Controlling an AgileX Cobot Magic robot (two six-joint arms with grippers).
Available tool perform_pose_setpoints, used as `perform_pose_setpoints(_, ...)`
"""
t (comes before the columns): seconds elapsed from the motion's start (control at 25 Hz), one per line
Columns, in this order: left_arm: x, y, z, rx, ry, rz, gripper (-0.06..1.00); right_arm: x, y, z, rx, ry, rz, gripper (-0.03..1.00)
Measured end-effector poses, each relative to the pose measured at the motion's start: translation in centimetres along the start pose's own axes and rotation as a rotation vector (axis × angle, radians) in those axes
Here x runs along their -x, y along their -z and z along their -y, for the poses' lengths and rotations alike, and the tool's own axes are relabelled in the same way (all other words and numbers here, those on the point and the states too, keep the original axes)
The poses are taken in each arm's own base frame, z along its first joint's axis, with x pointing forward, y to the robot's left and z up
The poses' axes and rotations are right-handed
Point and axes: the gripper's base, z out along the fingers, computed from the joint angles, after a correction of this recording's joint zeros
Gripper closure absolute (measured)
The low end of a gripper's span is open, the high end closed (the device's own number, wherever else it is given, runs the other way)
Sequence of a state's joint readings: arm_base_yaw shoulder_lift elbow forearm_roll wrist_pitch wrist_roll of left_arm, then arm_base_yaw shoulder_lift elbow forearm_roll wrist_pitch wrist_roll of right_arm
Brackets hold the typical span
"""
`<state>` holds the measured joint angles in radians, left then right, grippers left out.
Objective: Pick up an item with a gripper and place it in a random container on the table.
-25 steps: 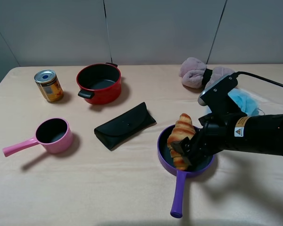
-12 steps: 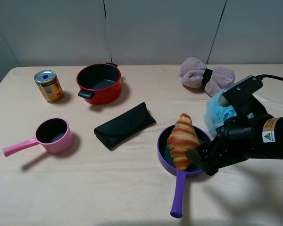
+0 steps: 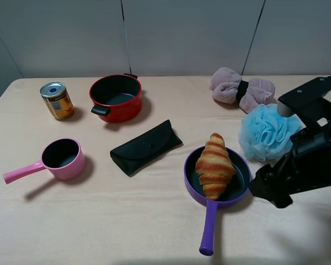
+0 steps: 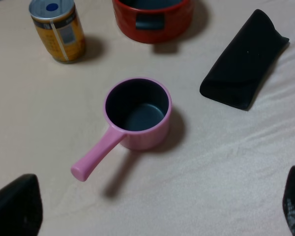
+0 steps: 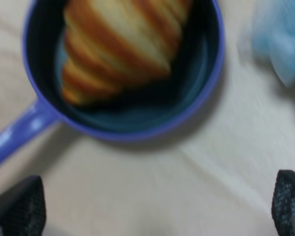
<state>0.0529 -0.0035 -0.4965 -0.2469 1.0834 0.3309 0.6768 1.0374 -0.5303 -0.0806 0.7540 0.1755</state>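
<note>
- The right pincer (image 3: 270, 189) is spread wide and holds nothing; its two dark fingertips (image 5: 17, 206) sit far apart in the right wrist view.
- The croissant (image 3: 214, 164) lies in the purple pan (image 3: 190, 175), just beside that pincer, on the side toward the middle of the table (image 3: 127, 221). The pincer is not touching it.
- The pan's long purple handle (image 3: 208, 227) points toward the front edge of the table.
- A fluffy blue ball (image 3: 267, 132) sits right behind the right pincer, and a mauve towel bundle (image 3: 240, 88) lies farther back.
- A black case (image 3: 146, 146) lies past the pan, farther from the right pincer.
- The left pincer (image 4: 152, 206) is spread wide too, with nothing in it. It does not show in the high view.
- A small pink saucepan (image 4: 137, 112) stands just ahead of the left pincer.
- A red pot (image 4: 152, 17) and a yellow can (image 4: 59, 32) stand farther ahead of it.
</note>
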Motion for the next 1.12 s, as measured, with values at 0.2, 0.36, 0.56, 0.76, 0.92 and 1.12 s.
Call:
perform_pose_setpoints(0.2,0.0,0.0,0.0,0.0,0.0,0.0,-0.05,-1.4,2.5,0.7,-0.043,0.025,0.034,0.27)
perform_pose_setpoints(0.36,0.0,0.0,0.0,0.0,0.0,0.0,-0.05,-3.0,4.3,1.5,-0.097,0.042,0.035,0.27)
perform_pose_setpoints(0.56,0.0,0.0,0.0,0.0,0.0,0.0,-0.05,-5.0,6.1,2.2,-0.13,0.021,0.046,0.27)
perform_pose_setpoints(0.76,0.0,0.0,0.0,0.0,0.0,0.0,-0.05,-6.3,7.7,3.0,-0.165,-0.045,0.14,0.27)
perform_pose_setpoints(0.92,0.0,0.0,0.0,0.0,0.0,0.0,-0.05,-7.3,8.7,3.5,-0.19,-0.105,0.214,0.27)
perform_pose_setpoints(1.12,0.0,0.0,0.0,0.0,0.0,0.0,-0.05,-8.4,9.7,3.8,-0.224,-0.182,0.312,0.27)
